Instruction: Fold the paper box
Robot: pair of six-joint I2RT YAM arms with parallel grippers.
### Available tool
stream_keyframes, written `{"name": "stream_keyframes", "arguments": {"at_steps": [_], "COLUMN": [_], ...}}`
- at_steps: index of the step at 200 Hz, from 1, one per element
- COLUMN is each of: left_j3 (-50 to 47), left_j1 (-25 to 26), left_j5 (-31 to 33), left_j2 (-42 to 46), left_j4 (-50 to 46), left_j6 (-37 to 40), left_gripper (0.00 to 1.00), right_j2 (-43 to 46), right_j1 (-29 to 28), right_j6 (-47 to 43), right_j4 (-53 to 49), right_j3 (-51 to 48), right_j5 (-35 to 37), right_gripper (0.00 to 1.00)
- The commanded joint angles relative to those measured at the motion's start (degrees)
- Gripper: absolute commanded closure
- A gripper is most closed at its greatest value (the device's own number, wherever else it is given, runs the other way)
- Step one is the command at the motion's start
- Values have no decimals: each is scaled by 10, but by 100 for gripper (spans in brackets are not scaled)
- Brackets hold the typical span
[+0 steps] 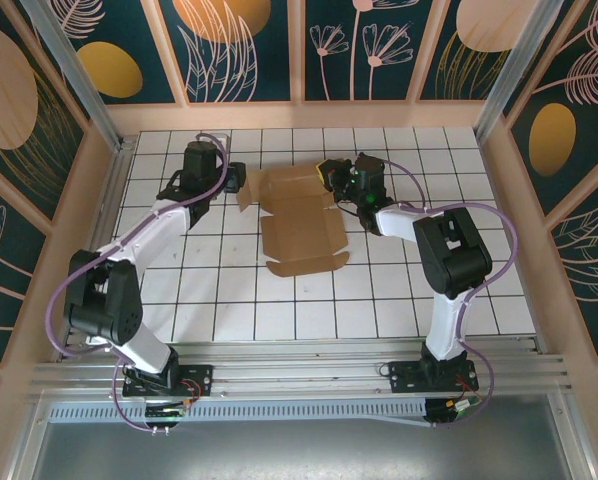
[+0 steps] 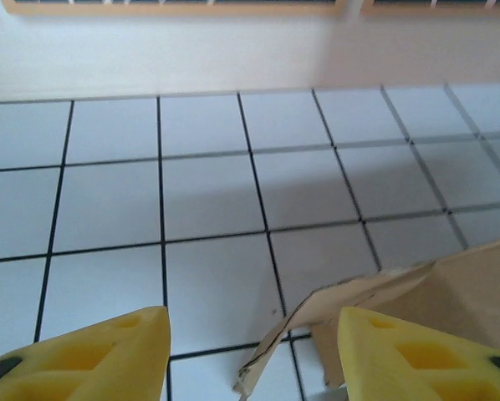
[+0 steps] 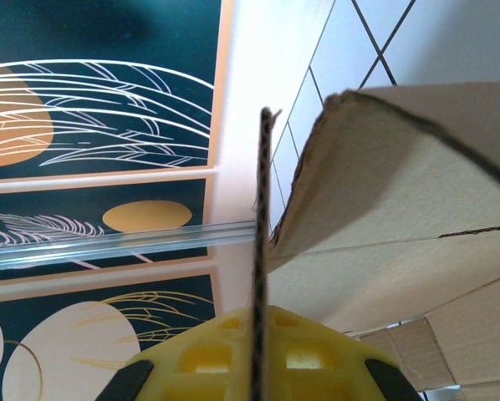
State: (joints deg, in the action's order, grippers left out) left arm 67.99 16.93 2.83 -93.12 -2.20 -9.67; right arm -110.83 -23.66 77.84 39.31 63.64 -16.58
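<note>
paper box [image 1: 301, 228] tan, partly folded; left gripper [image 2: 250, 334] jaws apart; right gripper [image 3: 259, 326] clamping it

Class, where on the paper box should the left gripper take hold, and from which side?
Take the paper box by its left flap, at the free corner, coming from the left arm's side. That corner lifts off the tiles, so the open left gripper could probably straddle it. The right gripper is shut on the box's far right flap.

Left wrist view's edge cuts off the paper box [image 2: 434, 292].
</note>
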Motion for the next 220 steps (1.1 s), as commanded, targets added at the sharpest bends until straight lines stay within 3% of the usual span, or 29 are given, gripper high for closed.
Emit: {"name": "stream_keyframes", "arguments": {"at_steps": [1, 53, 72, 108, 160, 220], "left_j3": [6, 53, 56, 19, 17, 61], "left_j1": [-24, -37, -37, -37, -32, -7], "left_j5": [-61, -195, -194, -197, -278, -284], "left_j2": [-23, -104, -128, -119, -104, -113], "left_j4": [-61, -65, -57, 5, 6, -50], "left_j6": [48, 49, 39, -10, -88, -228], "left_gripper": [43, 43, 46, 61, 88, 97], "right_j2": [-4, -3, -4, 1, -3, -14], "right_j1": [-2, -4, -6, -7, -9, -17], "right_j6": [-18, -17, -14, -19, -13, -19], "right_j4": [-65, -63, -60, -64, -58, -61], "right_j3": [5, 3, 3, 0, -4, 3], "right_j5": [-4, 0, -2, 3, 5, 8], "right_gripper": [98, 98, 98, 99, 99, 99]}}
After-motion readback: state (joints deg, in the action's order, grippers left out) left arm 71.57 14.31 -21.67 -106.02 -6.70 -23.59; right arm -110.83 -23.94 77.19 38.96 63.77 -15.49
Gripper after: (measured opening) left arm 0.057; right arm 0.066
